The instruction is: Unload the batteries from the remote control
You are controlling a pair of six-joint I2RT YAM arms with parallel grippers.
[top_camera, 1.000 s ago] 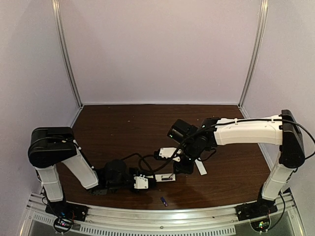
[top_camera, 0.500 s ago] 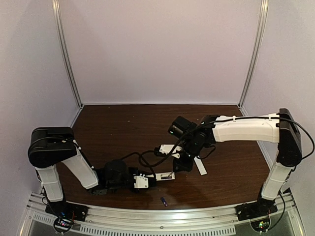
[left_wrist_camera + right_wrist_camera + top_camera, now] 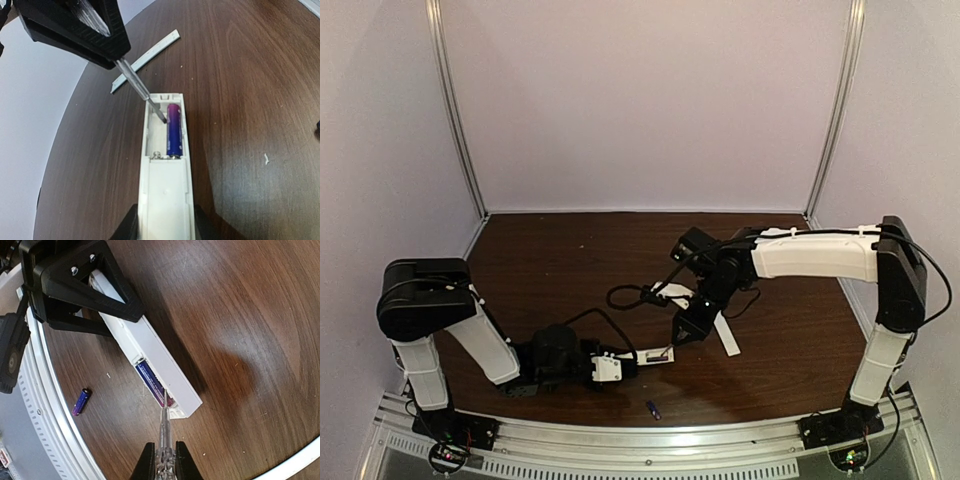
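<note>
My left claw (image 3: 165, 227) grips the remote (image 3: 165, 192); my right claw (image 3: 163, 462) pinches the screwdriver (image 3: 163, 432), tip beside a battery (image 3: 174, 132).

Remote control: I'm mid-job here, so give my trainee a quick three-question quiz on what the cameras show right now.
1. Count: besides the battery in the remote bay, how many lie loose on the table?
2. Multiple choice: what does the right end effector hold? A) battery B) screwdriver C) remote
3. True or false: the left end effector is open and clear of the remote.

Key: 1 one, the loose battery; 2 B; 3 false, it grips the remote.
</note>
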